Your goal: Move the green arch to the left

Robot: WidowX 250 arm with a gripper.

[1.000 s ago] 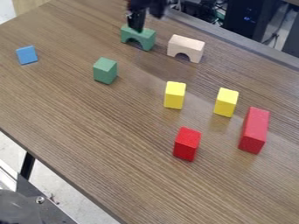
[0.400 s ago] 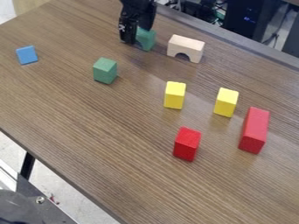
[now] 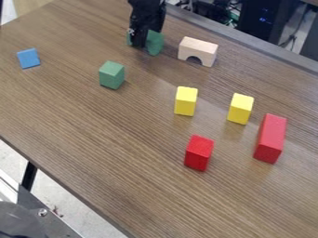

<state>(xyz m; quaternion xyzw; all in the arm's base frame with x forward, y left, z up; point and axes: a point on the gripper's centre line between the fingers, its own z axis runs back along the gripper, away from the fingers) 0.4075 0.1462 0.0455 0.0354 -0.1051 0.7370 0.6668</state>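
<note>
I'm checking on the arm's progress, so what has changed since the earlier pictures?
The tool has come lower and nearer the camera, and now covers the middle of the green arch. The arch seems slightly shifted or turned; whether it is gripped, I cannot tell. The pale arch and the blue, yellow and red blocks stayed put.

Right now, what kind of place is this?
Probably a robot workroom or lab: a black robot arm hangs over a brown table, toy blocks sit on it, and cables show behind.
</note>
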